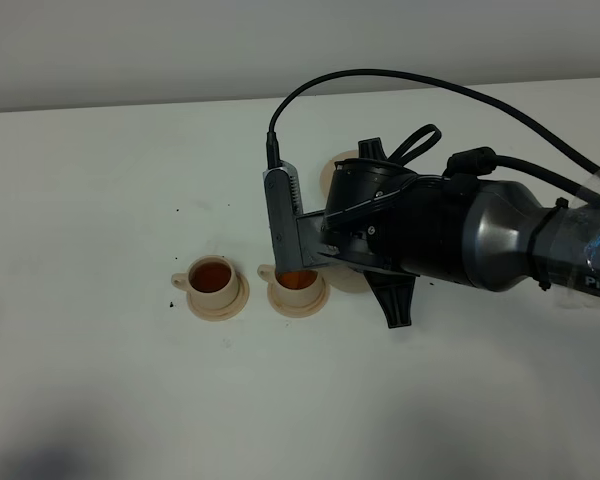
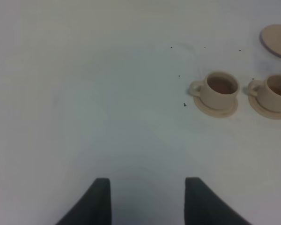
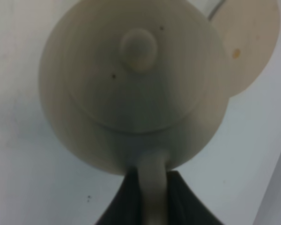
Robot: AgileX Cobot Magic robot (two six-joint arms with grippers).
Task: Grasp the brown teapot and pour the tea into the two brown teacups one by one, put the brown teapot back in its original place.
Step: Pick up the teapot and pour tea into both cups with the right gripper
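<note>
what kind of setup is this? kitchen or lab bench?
Likely a lab test bench, not a kitchen: a bare white table, a cabled robot arm, and just a staged tea set: teapot and two cups.

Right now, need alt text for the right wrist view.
The right gripper is shut on the loop handle of the brown teapot, seen from above with its knobbed lid on. Part of a round tan saucer shows past it on the white table.

Even, soft light on the white surface (image 1: 100,150); faint shadows. The teapot (image 3: 136,89) is blurred, close to the lens.
</note>
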